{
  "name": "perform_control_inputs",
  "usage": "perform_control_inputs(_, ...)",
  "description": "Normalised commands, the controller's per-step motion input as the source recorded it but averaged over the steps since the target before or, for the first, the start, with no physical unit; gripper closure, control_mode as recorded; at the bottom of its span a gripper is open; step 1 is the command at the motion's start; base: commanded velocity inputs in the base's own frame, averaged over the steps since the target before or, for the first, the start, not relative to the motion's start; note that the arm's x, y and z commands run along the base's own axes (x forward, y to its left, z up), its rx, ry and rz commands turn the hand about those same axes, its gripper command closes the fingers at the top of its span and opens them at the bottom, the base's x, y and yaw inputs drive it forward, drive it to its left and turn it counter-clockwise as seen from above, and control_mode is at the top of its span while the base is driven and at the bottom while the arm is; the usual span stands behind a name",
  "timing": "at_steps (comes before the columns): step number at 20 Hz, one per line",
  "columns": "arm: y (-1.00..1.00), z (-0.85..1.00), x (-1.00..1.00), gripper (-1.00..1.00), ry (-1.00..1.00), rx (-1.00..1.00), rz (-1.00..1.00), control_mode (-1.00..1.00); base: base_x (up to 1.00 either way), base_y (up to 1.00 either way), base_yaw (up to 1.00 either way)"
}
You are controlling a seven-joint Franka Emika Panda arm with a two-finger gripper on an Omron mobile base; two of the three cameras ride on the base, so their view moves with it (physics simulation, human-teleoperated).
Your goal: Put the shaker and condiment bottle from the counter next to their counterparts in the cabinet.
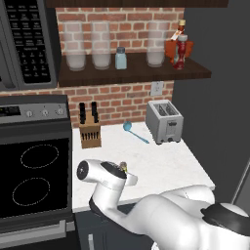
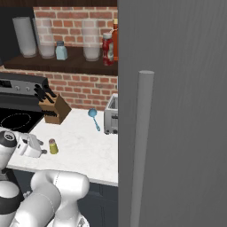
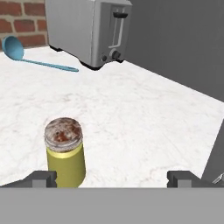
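The yellow-green shaker with a grey cap stands upright on the white counter, close in front of my gripper. The gripper is open and holds nothing. The shaker sits toward the left fingertip, off the middle of the gap. From the right base view the shaker is just right of my hand. The red condiment bottle stands on the dark wooden cabinet shelf beside the orange-red flask. The pale blue shaker stands mid-shelf.
A silver toaster and a blue ladle lie at the back of the counter, a knife block at its left. Glass jars line the shelf. A stove and microwave are to the left; a tall grey door is to the right.
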Motion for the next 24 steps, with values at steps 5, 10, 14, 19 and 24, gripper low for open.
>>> perform_control_inputs(5,-0.01,-0.04,0.04,-1.0,0.0,0.0,0.0,-1.0,0.0,0.0,0.0)
perform_control_inputs(10,-0.03,-0.04,0.14,-1.0,0.0,0.0,0.0,-1.0,0.0,0.0,0.0)
perform_control_inputs(14,-0.03,-0.03,0.15,-1.0,0.0,0.0,0.0,-1.0,0.0,0.0,0.0)
perform_control_inputs(19,0.0,-0.04,0.08,-1.0,0.0,0.0,0.0,-1.0,0.0,0.0,0.0)
perform_control_inputs(24,0.0,-0.04,0.0,-1.0,-0.01,0.0,0.0,-1.0,0.0,0.0,0.0)
